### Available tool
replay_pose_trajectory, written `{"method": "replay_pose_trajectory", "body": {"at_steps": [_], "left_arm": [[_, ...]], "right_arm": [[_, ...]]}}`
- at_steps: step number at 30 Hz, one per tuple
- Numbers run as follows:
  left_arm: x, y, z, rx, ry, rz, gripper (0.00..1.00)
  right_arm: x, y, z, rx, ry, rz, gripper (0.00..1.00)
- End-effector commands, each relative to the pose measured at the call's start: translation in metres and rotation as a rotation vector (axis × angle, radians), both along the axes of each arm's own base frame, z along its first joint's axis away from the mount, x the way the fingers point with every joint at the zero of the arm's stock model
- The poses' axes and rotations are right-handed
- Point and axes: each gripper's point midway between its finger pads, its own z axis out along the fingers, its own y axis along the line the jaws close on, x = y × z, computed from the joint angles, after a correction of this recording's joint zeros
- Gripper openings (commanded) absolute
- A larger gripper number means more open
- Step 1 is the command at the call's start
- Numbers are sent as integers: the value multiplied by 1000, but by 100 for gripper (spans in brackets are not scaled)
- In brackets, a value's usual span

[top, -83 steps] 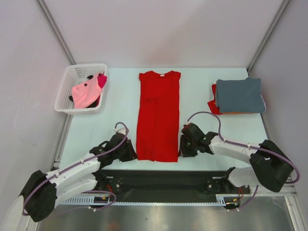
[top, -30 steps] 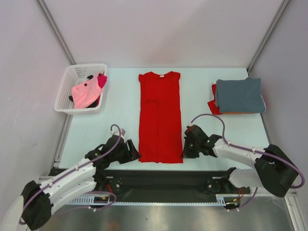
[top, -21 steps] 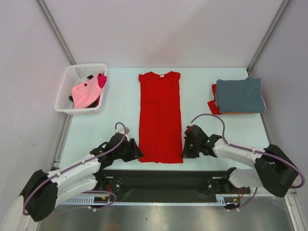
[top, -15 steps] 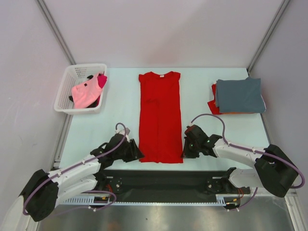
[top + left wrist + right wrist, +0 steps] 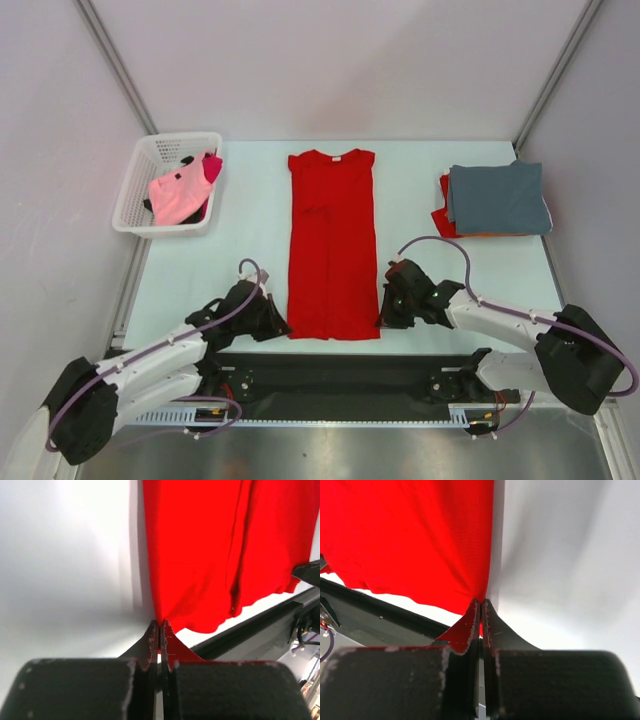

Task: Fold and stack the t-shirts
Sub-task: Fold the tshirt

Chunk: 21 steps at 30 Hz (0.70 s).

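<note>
Left gripper [image 5: 160, 629]: jaws pressed together, pinching the near left hem corner of the red shirt [image 5: 332, 245]. Fingertips low on the table [image 5: 220, 270].
Right gripper [image 5: 480, 605]: jaws likewise closed, pinching the near right hem corner.
Red shirt lies flat between the two grippers. It runs straight away from them as a long narrow strip, sleeves folded in, collar at the far end.
Far beyond the right gripper, out to its right: a folded grey-blue shirt [image 5: 497, 198] on top of a stack. Red and orange shirts [image 5: 441, 215] show at the stack's left edge.
Far beyond the left gripper, out to its left: white basket [image 5: 140, 190] at the table corner. It holds a crumpled pink shirt [image 5: 178, 192], with a magenta shirt [image 5: 212, 167] at its far right.
</note>
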Motion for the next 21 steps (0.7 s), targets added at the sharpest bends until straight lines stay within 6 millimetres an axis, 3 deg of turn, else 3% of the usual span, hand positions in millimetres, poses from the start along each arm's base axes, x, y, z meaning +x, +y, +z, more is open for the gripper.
{"method": "replay_pose_trajectory", "body": {"at_steps": [1, 10, 13, 16, 17, 20, 21], "left_arm": [[-11, 12, -4, 33, 34, 19, 0], [-5, -12, 27, -104, 3, -11, 0], [4, -21, 43, -134, -18, -26, 0], [24, -25, 58, -145, -65, -6, 0], [37, -27, 73, -160, -104, 9, 0], [72, -26, 92, -128, -167, 57, 0], [81, -25, 95, -114, -184, 57, 0]], "right_arm": [[-6, -7, 2, -2, 9, 2, 0], [-8, 10, 15, 104, 24, 45, 0], [3, 13, 27, 134, -7, 33, 0], [23, 12, 40, 155, -45, 23, 0], [34, 7, 43, 158, -53, -5, 0], [59, 10, 59, 174, -95, 0, 0], [76, 10, 72, 189, -125, -13, 0]]}}
